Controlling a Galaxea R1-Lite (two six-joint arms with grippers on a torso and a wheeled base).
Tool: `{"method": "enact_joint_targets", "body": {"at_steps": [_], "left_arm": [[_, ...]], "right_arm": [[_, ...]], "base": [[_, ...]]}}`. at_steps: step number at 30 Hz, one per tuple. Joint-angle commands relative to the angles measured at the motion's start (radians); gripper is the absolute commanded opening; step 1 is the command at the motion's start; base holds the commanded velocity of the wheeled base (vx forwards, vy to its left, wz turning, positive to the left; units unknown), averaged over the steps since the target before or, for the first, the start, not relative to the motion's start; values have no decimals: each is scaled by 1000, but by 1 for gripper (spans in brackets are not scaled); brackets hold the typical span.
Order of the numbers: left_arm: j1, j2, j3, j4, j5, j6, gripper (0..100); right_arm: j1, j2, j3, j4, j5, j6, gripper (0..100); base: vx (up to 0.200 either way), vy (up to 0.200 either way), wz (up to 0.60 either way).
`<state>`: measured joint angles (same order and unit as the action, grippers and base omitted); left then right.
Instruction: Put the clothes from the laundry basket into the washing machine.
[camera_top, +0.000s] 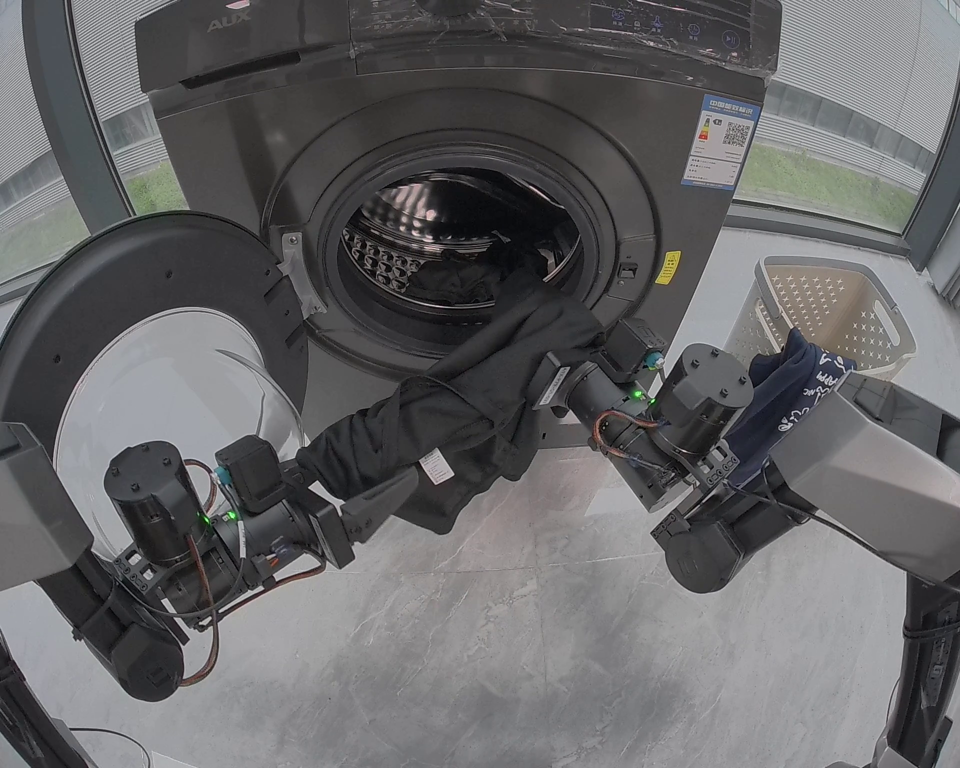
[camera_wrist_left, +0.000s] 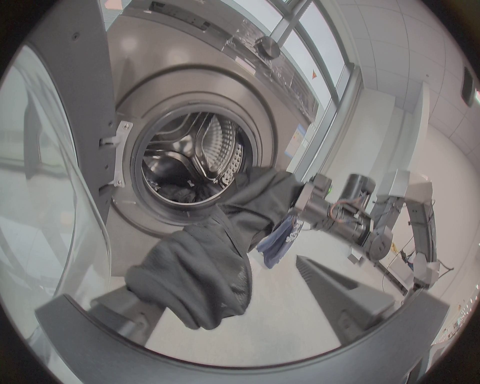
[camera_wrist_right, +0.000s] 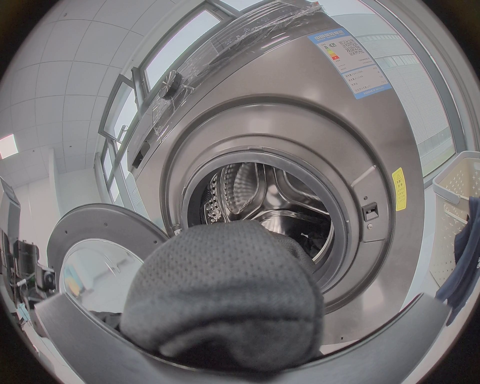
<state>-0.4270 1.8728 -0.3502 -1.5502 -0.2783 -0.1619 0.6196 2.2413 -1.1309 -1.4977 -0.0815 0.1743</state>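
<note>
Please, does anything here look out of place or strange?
Yes. A navy garment hangs out over the rim of the laundry basket, beside the right arm, instead of lying inside. The black garment is stretched across both arms in front of the open washing machine, not yet in the drum.

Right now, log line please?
black garment: draped over left pincer and right pincer, before drum | drum: dark clothes inside | basket: blue garment at rim

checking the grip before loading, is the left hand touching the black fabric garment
Touching. The left wrist view shows the black fabric garment draped over one finger of the left hand, with the other finger bare beside it.
</note>
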Motion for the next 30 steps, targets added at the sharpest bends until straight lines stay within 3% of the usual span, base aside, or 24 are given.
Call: {"method": "enact_joint_targets", "body": {"at_steps": [1, 2, 3, 9, 12, 15, 24, 26, 30], "left_arm": [[-6, 55, 27, -1, -2, 28, 100], [-6, 55, 27, -1, -2, 28, 100], [-2, 71, 57, -1, -12, 64, 100], [-6, 121, 163, -1, -65, 179, 100], [-6, 126, 162, -1, -65, 200, 100], [-16, 106, 137, -1, -65, 202, 100], [-137, 137, -61, -1, -50, 160, 100], [-144, 164, -96, -1, -50, 142, 100], [-134, 247, -161, -2, -35, 140, 100]], "right_arm": [[0, -6, -10, 0, 0, 1, 0], [0, -6, -10, 0, 0, 1, 0], [2, -6, -20, 2, 0, 1, 0], [6, -6, -23, 2, 0, 2, 0], [12, -9, -21, 0, -1, 2, 0], [28, -23, -7, 0, -1, 5, 0], [103, -23, 34, 0, -1, 1, 0], [111, -12, 31, 0, -1, 1, 0], [138, -5, 33, 0, -1, -1, 0]], "base": [[0, 0, 0], [0, 0, 0], [0, 0, 0], [0, 0, 0], [0, 0, 0], [0, 0, 0], [0, 0, 0], [0, 0, 0], [0, 0, 0]]}}
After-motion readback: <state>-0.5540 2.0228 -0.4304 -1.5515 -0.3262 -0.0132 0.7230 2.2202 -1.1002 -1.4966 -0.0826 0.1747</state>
